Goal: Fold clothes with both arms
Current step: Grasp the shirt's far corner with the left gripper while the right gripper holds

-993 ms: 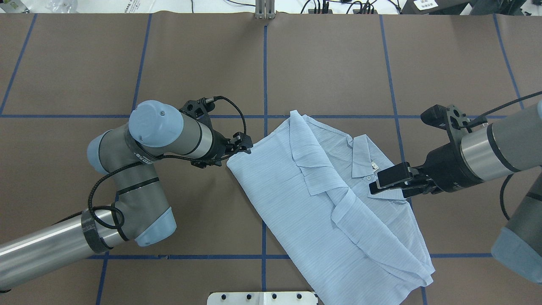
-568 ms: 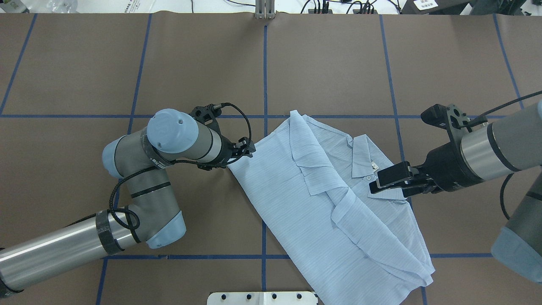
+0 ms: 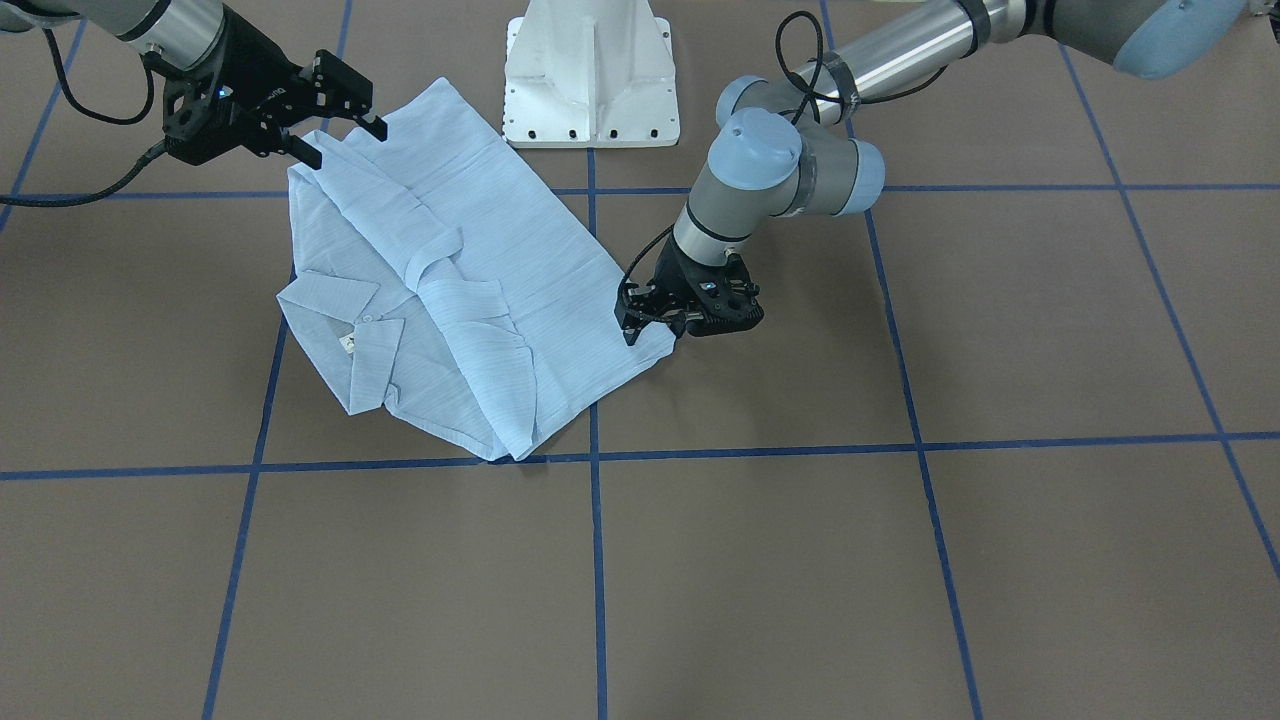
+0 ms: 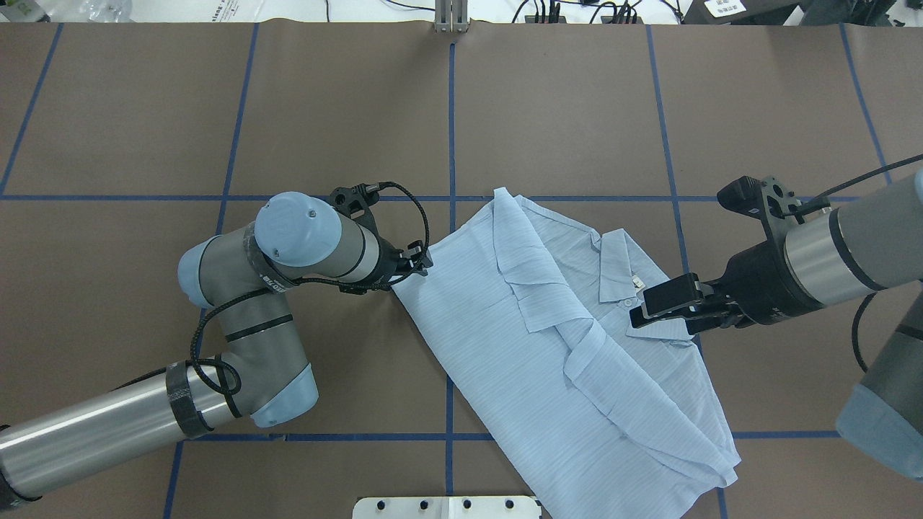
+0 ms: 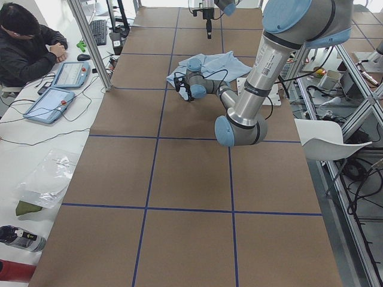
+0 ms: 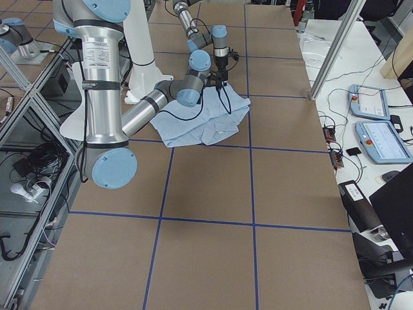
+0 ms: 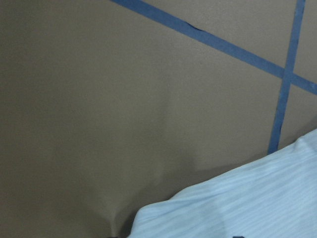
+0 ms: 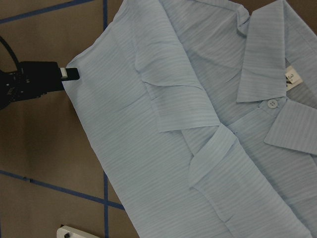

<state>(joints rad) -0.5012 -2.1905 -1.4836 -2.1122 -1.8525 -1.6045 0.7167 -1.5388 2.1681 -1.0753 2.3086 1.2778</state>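
The half-folded shirt (image 4: 497,324) lies skewed on the table (image 4: 130,108), near the robot-side edge, just right of its middle. The left gripper (image 3: 655,326) sits low at the shirt's side corner; whether its fingers pinch the cloth cannot be told. The right gripper (image 4: 639,314) hovers over the shirt (image 4: 616,263), fingers spread. The step looks like taking hold to shift the shirt. Next, the left gripper probably needs to close on cloth and drag it over the table, while the right stays up.
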